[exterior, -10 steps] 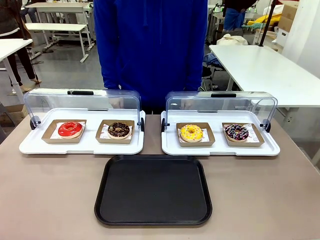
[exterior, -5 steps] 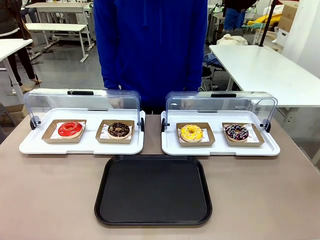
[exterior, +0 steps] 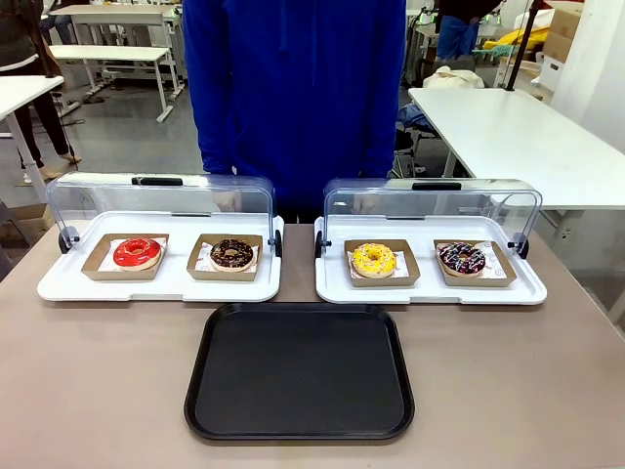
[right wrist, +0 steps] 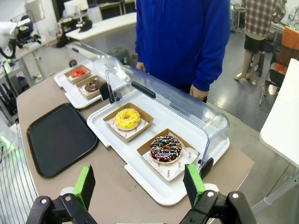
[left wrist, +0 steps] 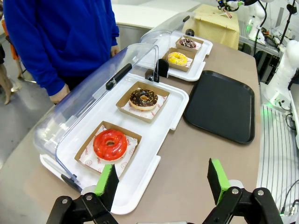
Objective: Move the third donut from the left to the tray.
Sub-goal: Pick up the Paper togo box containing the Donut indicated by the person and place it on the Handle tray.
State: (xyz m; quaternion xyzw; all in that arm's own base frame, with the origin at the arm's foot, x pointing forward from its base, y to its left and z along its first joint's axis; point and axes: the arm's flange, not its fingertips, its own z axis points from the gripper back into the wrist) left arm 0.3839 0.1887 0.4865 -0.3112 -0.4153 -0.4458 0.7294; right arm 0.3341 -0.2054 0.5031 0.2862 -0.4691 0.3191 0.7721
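The third donut from the left has yellow icing and sits in a small brown cardboard tray on the right white tray, also visible as the yellow donut and far off. The black tray lies at the table's near middle, bare, and appears again as the tray and the tray. My left gripper hangs open above the table edge near the red donut. My right gripper hangs open above the table edge near the sprinkled dark donut. Neither holds anything.
Two white trays have their clear lids swung open toward the back. A red donut, a chocolate donut and a dark sprinkled donut sit in cardboard trays. A person in a blue top stands at the far side.
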